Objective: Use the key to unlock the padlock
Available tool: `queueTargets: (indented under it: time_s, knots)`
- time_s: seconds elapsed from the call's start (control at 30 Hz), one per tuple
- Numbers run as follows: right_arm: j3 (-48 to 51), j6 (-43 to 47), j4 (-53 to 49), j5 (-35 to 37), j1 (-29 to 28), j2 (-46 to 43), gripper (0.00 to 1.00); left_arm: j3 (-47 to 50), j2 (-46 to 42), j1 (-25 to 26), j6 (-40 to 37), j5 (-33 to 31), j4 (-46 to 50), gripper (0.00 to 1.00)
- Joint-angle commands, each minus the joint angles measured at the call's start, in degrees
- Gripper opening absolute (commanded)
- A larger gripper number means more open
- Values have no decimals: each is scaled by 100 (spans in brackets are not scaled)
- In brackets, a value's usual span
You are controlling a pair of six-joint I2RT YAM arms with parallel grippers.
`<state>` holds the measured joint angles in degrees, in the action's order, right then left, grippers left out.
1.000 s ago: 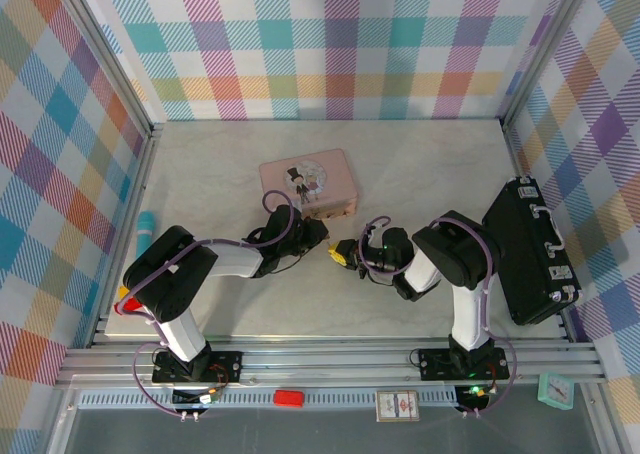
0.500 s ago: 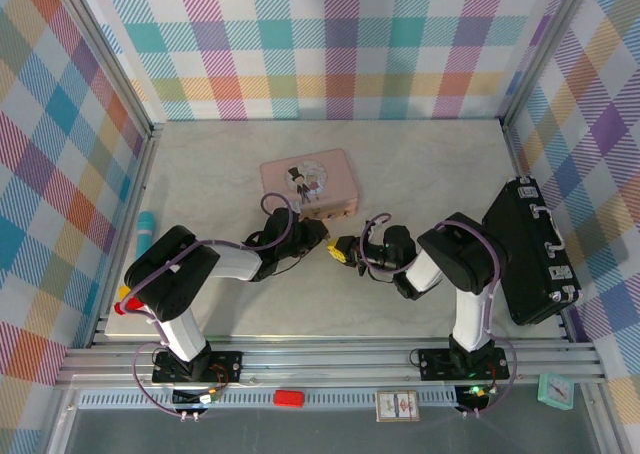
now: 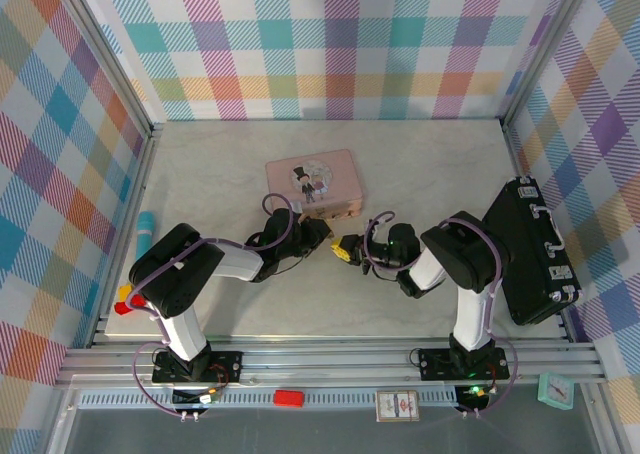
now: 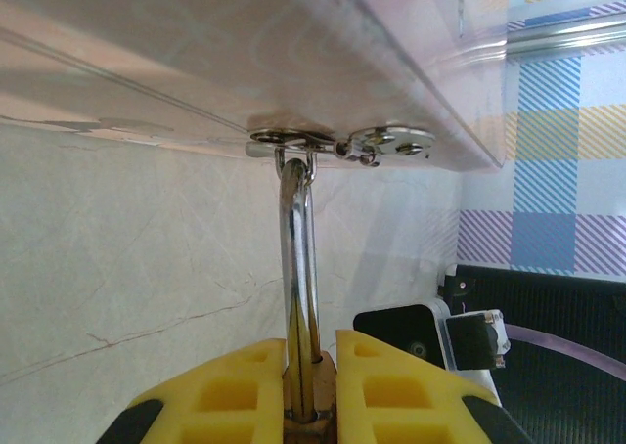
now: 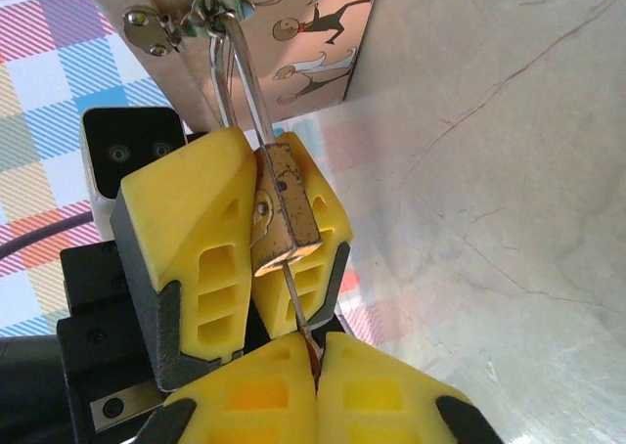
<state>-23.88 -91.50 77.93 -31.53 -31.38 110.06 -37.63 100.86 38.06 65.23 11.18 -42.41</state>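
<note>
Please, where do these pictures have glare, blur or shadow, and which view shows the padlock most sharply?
Right wrist: the padlock and the key are sharp, the best view; faint coloured reflections on the table. Left wrist: bright glare along the shackle; the pink tin above it is blurred. Top external: even light, soft shadows under the arms, the padlock too small to read.

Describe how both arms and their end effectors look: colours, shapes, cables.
The left arm and right arm have black joint housings and white link segments, with a purple cable running along each. The left end effector and right end effector each carry two blocky yellow fingers with rectangular hollow pockets and black backing.
</note>
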Motion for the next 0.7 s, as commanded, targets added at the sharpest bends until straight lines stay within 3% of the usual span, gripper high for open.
queueTargets:
  time_s: [0.0, 0.67]
  knots:
    - [83, 36, 266, 51, 70, -141, 0, 10, 16, 34, 103, 403, -945, 0]
    - [177, 49, 267, 138, 80, -283, 0, 124, 49, 8, 253, 268, -1119, 0]
